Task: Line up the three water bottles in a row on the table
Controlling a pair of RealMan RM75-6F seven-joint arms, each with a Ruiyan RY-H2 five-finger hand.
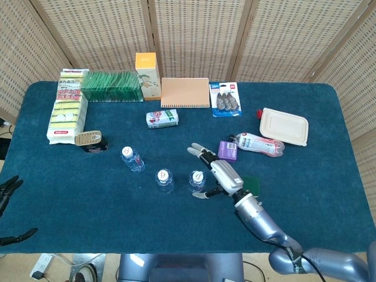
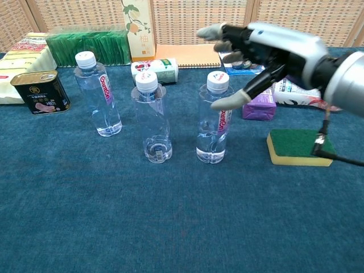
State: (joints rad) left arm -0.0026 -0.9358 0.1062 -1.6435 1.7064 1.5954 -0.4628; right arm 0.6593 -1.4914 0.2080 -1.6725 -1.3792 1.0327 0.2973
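Note:
Three clear water bottles with white caps stand upright on the blue table. The left bottle stands a little further back. The middle bottle and the right bottle stand side by side. My right hand hovers open just right of the right bottle and above it, fingers spread, touching nothing. My left hand shows at the far left edge of the head view, off the table, fingers apart and holding nothing.
A green and yellow sponge lies right of the bottles. A purple box, a tin can, a standing carton, a notebook, a lidded tray and sponge packs lie around the back.

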